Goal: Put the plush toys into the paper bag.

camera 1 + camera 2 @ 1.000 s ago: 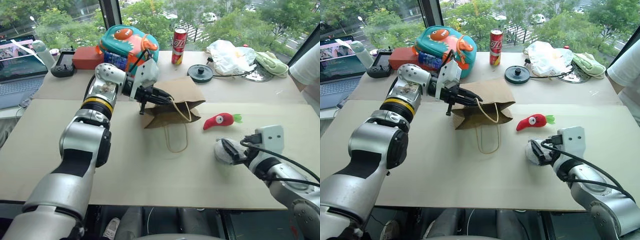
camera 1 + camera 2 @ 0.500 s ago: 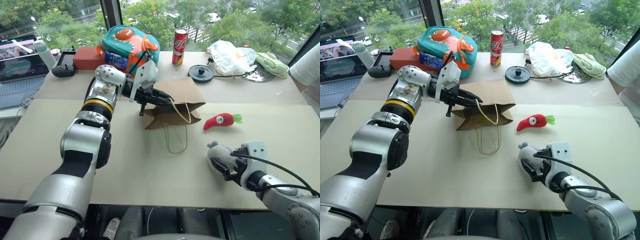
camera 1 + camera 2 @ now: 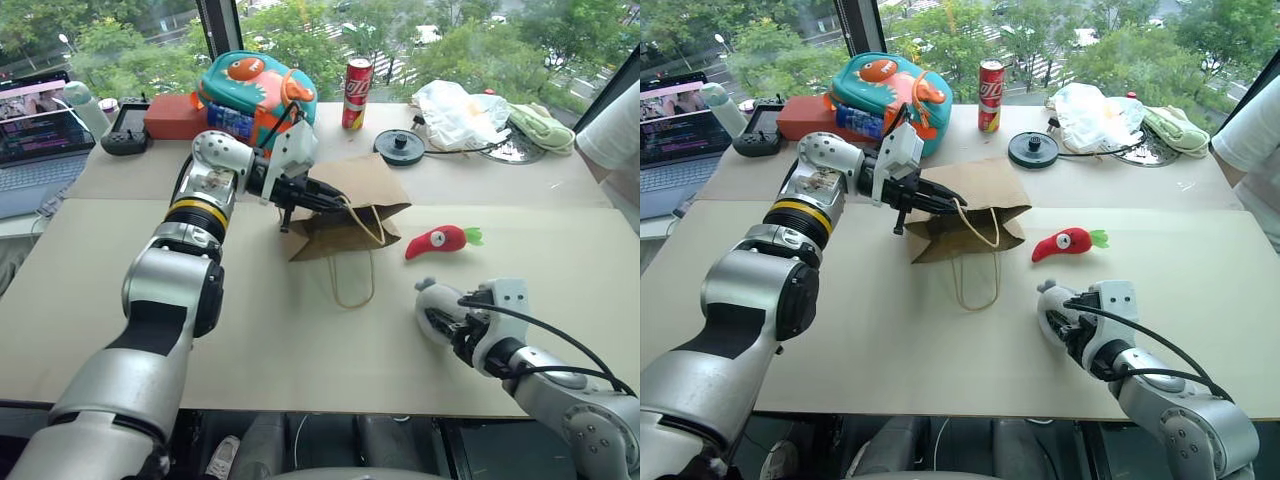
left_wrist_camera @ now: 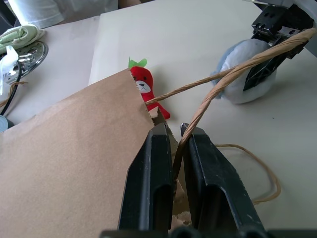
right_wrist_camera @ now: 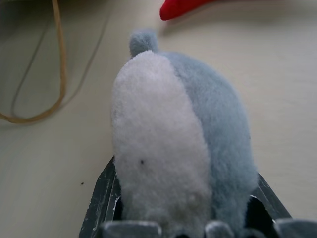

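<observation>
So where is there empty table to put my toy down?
The wide bare stretch of the table in front of the paper bag, out to its left edge. The strip right of the red chili toy is free too. The back by the window is crowded: backpack, can, white plastic bag.

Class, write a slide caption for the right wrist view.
Right gripper closing around the grey-white plush ball, tabletop beneath.
</observation>
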You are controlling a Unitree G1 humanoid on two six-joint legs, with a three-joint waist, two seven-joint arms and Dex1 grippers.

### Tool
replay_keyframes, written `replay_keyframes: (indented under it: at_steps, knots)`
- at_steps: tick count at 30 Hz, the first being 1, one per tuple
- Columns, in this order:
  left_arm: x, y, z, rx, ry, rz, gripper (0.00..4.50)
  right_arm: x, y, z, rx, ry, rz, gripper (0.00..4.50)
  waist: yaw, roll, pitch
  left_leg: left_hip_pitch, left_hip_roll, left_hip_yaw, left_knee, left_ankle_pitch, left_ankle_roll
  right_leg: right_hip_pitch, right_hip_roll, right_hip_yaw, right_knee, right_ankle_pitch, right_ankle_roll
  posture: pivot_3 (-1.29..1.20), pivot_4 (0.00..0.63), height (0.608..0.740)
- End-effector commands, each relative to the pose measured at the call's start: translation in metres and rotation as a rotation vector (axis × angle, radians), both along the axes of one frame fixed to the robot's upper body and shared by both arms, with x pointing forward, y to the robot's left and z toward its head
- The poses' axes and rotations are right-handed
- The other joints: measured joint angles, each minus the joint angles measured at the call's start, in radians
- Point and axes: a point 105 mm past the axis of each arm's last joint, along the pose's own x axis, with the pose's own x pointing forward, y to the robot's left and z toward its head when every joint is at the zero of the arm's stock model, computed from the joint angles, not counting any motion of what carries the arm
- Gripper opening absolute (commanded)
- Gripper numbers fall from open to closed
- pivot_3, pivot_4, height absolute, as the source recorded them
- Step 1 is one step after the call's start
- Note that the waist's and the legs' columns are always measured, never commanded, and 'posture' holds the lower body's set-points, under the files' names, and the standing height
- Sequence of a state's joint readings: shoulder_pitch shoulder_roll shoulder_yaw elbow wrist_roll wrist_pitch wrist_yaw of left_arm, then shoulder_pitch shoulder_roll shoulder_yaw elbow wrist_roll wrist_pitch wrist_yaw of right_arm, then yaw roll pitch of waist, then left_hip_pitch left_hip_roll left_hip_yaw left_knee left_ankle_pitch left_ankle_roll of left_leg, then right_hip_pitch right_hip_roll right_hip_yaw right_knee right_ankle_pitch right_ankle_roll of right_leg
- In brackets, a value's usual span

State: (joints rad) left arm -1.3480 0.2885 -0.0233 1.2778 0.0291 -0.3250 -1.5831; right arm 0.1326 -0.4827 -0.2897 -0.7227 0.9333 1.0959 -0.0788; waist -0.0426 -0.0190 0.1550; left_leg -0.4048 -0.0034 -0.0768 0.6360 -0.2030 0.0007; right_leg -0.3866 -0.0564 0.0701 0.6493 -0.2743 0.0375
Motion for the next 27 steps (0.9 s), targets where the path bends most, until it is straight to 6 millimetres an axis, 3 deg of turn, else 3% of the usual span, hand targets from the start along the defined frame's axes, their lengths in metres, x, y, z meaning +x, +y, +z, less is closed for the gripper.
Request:
replay_keyframes:
  at_steps: [1,9,17,22,27]
  knots:
    - [-0.002,-0.002,0.009,-0.036,0.006,-0.020,0.51,-0.006,0.013,0.023,0.079,-0.077,0.053,1.79,0.000,0.000,0.000,0.000,0.000,0.000,0.000,0.000,0.000,0.000,0.000,0.000,0.000,0.000,0.000,0.00,0.150,0.740]
    - [-0.005,-0.002,-0.006,-0.025,0.071,-0.026,0.51,-0.007,0.057,0.046,0.223,-0.123,0.185,1.79,-0.003,0.000,0.000,0.000,0.000,0.000,0.000,0.000,0.000,0.000,0.000,0.000,0.000,0.000,0.000,0.00,0.150,0.740]
    - [-0.006,-0.007,-0.003,-0.037,0.087,-0.033,0.51,0.046,0.121,0.045,0.297,-0.085,0.243,1.79,-0.004,0.001,0.000,0.000,0.001,-0.001,-0.001,0.000,0.001,-0.001,0.001,0.000,0.001,0.000,0.000,0.00,0.150,0.740]
    - [-0.006,-0.006,-0.001,-0.038,0.086,-0.031,0.51,0.060,0.130,0.040,0.323,-0.077,0.220,1.79,0.002,0.001,0.000,-0.002,0.000,-0.002,-0.001,0.000,0.001,-0.002,0.000,-0.001,0.004,0.000,-0.001,0.00,0.150,0.740]
    - [-0.004,-0.002,0.002,-0.032,0.081,-0.020,0.51,0.058,0.117,0.025,0.317,-0.058,0.187,1.79,-0.001,0.001,0.000,-0.002,-0.002,-0.002,-0.001,0.000,0.001,-0.003,-0.002,-0.001,0.006,0.000,-0.001,0.00,0.150,0.740]
